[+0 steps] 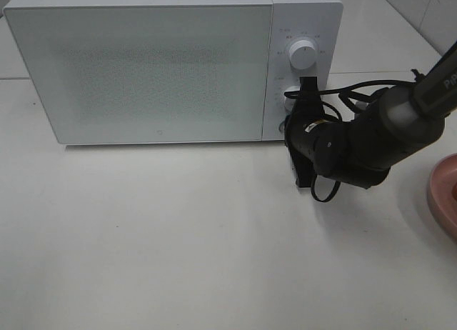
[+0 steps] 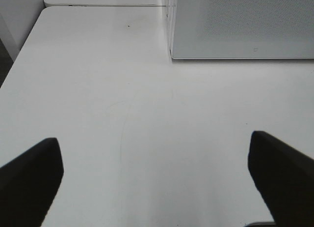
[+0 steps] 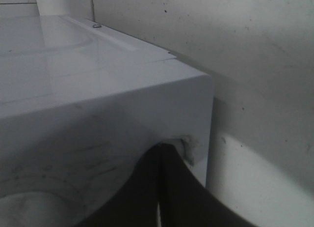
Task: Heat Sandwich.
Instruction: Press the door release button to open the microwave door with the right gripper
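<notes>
The sandwich is not in any view. The white microwave stands at the back with its door closed; it also shows in the left wrist view and the right wrist view. My right gripper is at the control panel, at the door button below both knobs. In the right wrist view its dark fingers are pressed together, tips at the microwave's front. My left gripper is open and empty over bare table left of the microwave; it is out of the high view.
The rim of a round pink plate shows at the right edge of the table. The right arm and its cables stretch from the right across to the panel. A white wall is close behind the microwave.
</notes>
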